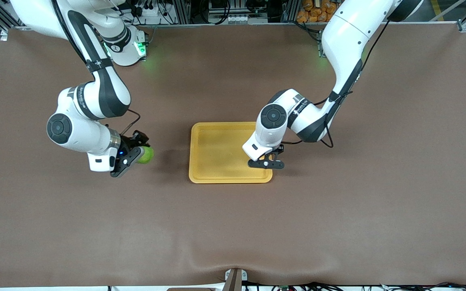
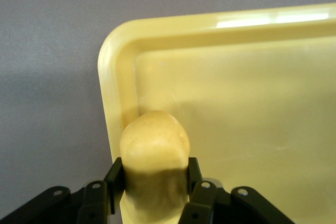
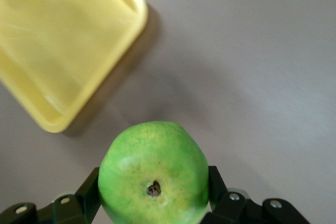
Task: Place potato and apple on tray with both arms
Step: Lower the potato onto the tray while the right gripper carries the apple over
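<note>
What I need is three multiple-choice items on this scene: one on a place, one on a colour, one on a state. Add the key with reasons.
1. Where is the apple?
A. On the tray
B. Held above the table, beside the tray
C. Lying on the table

2. What colour is the tray?
A. Yellow-orange
B. Blue
C. White

3. What state is the left gripper in?
A. Open, empty
B. Shut on the potato
C. Shut on the apple

Key:
1 B, the right gripper clamps it over brown table.
2 A, as every view shows.
3 B, its fingers press the potato's sides.
</note>
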`<control>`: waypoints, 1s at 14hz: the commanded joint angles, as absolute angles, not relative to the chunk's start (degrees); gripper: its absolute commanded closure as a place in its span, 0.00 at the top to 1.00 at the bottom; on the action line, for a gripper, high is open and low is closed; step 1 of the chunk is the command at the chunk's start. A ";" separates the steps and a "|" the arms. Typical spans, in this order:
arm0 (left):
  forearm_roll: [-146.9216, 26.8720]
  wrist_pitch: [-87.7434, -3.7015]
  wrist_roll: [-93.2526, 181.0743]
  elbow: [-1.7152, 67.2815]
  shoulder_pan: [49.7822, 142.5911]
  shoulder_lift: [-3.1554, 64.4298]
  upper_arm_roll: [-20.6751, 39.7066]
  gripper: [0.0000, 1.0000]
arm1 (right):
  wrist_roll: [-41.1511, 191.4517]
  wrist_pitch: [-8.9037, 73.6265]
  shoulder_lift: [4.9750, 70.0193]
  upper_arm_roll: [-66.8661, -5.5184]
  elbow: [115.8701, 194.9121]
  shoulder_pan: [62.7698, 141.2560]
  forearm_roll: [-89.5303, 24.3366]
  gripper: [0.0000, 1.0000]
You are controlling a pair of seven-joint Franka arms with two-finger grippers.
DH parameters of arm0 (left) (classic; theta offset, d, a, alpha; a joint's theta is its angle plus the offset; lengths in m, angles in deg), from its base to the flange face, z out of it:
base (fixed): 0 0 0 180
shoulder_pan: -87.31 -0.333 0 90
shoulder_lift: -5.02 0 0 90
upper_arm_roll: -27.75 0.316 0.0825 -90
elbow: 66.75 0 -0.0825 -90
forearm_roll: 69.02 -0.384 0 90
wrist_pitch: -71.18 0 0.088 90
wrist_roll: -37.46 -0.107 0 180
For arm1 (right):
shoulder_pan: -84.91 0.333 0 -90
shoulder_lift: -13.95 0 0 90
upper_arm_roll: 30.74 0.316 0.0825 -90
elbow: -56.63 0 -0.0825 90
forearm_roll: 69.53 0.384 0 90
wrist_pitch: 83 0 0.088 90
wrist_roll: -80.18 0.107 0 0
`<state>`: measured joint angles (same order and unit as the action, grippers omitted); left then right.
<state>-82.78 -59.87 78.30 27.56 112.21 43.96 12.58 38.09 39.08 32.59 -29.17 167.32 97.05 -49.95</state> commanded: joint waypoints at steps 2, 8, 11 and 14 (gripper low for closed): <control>-84.66 -58.46 80.00 25.62 113.24 45.44 13.25 0.00 | 23.89 43.54 31.88 -29.07 169.13 96.60 -45.19 0.00; -84.57 -58.55 84.74 25.53 113.94 46.06 13.25 0.39 | 16.99 47.25 32.58 -27.14 168.87 102.66 -43.25 0.00; -84.66 -58.55 85.18 24.31 114.03 46.32 13.25 1.00 | 10.16 54.26 35.29 -26.96 168.78 105.38 -43.17 0.00; -84.66 -58.46 84.75 23.16 113.42 44.93 13.25 1.00 | 8.82 57.97 36.70 -26.96 168.43 108.72 -43.16 0.00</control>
